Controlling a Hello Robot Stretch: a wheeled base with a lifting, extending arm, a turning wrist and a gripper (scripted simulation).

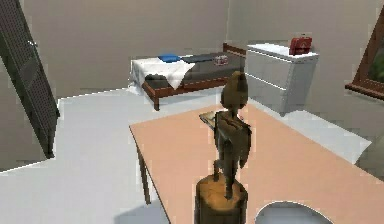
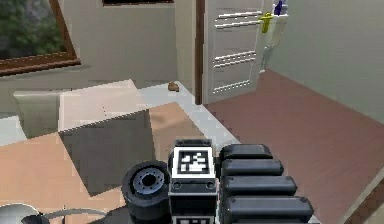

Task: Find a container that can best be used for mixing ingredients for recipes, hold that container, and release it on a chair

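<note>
Door (image 1: 25, 85), dark, stands ajar at the forward view's left. Bed (image 1: 190, 75) against the far wall, white and blue bedding heaped at its left end. White dresser (image 1: 280, 75) right of the bed, a red thing (image 1: 300, 43) on top. Tan table (image 1: 300, 160) takes up the near ground, with a wooden statue (image 1: 232, 130) upright on a round base near its middle. Pale round shape (image 1: 290, 212) on the table just right of the statue's base, cut by the bottom edge; possibly the mixing container, cannot confirm. Arm side view: window (image 2: 35, 35) far left, the table's top below it, a box (image 2: 110, 135) resting on that top. Gripper (image 2: 148, 187), dark body, at the bottom edge just right of the box, with a white marker (image 2: 192, 165) beside it and the ribbed arm (image 2: 255, 185) to the right. Its far end cannot be made out, so finger state and any load: cannot tell. White panelled door (image 2: 235, 50) at the top, just right of the middle, a yellow thing (image 2: 266, 22) at its top.
</note>
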